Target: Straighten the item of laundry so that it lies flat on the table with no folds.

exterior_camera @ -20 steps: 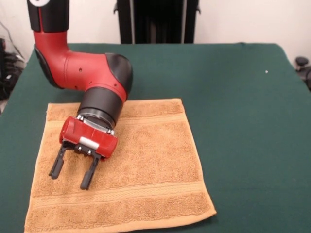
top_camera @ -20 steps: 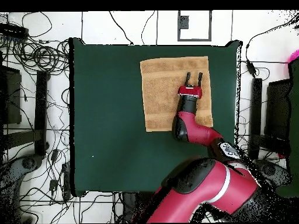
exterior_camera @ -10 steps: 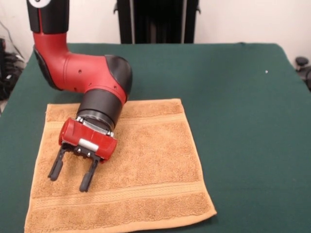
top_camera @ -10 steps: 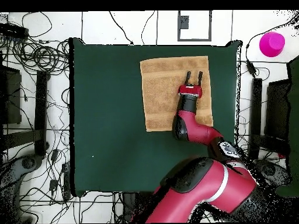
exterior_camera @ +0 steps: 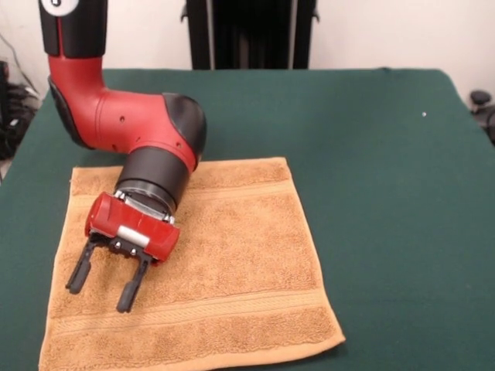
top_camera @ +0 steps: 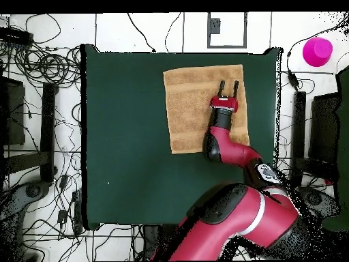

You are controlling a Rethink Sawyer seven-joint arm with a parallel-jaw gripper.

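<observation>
Green table [exterior_camera: 371, 154], towel [exterior_camera: 232, 255] spread flat; gripper [exterior_camera: 99, 278] over towel, jaws wide apart, holding nothing.

White wall [exterior_camera: 402, 31] behind, tall black stand [exterior_camera: 249, 32], white floor [top_camera: 61, 34] full of black wires [top_camera: 41, 65], pink round thing [top_camera: 317, 52]

Red arm [exterior_camera: 116, 116] shells with black joint caps and a black wrist collar. Red gripper [exterior_camera: 99, 277] block, silver cylinder on its face, two black fingers [exterior_camera: 128, 287]. White stripe seen on base link in overhead view.
</observation>
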